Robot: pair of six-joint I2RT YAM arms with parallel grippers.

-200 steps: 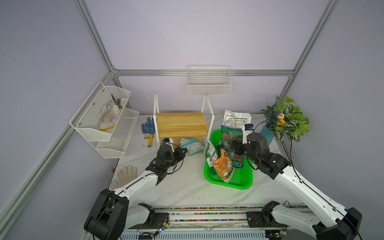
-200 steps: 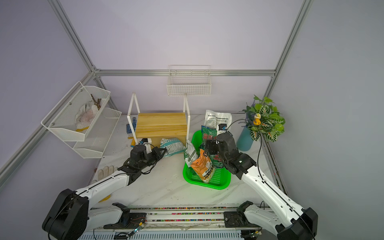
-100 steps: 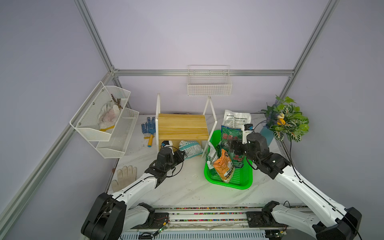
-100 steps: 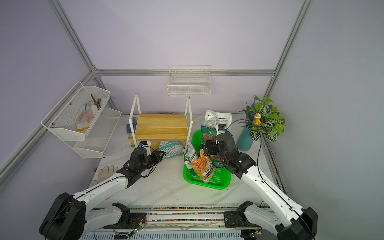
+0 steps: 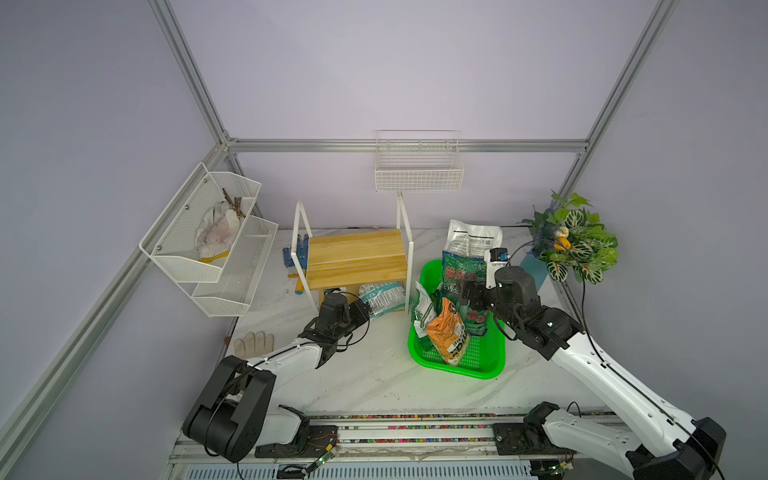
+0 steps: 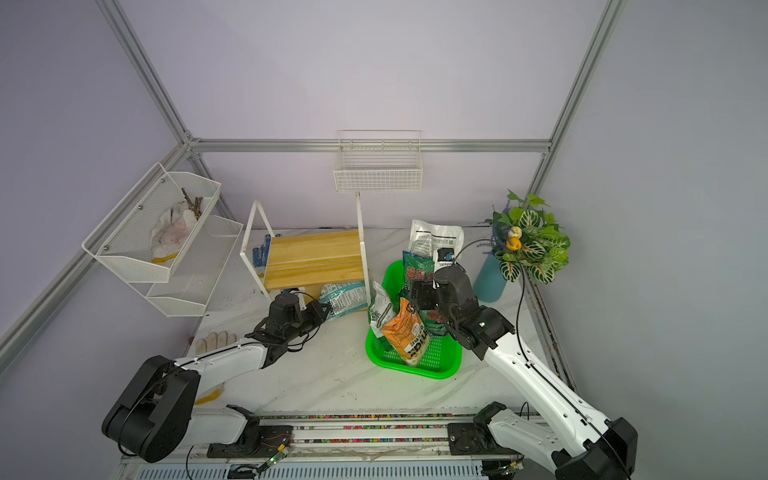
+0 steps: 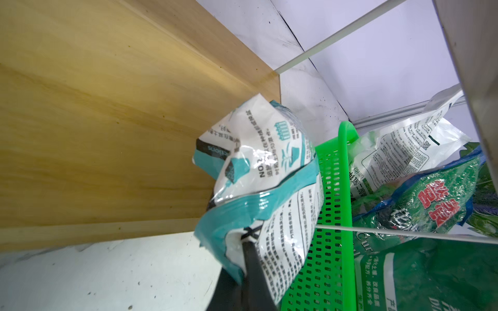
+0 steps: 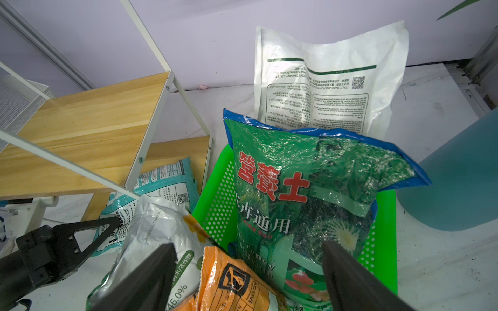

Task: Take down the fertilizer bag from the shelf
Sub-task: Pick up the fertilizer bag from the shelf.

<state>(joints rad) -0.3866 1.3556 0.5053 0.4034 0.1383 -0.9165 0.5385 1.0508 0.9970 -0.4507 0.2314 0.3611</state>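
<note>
While the left gripper (image 7: 249,258) is clamped on the edge of the teal-and-white fertilizer bag (image 5: 380,297), the bag lies at the front right corner of the shelf (image 5: 355,259), on the lower board beneath the upper one and partly sticking out past the white frame leg, just beside the green basket (image 5: 486,365). Compared with a second ago, the left arm has lowered a little, and the shelf has shifted with it (its frame now stands more squarely, where before it leaned). The bag remains under the upper board, as it was earlier. In the left wrist view the bag (image 7: 258,175) hangs crumpled from the closed fingers (image 7: 253,266), against the wooden board and touching the basket wall (image 7: 334,215). Above the basket the right gripper (image 8: 248,272) hovers with its jaws wide apart, holding nothing, over the green soil bag (image 8: 304,194) and the orange bag (image 8: 237,285); it has hardly moved. A white bag (image 5: 473,241) stands behind the basket.
</note>
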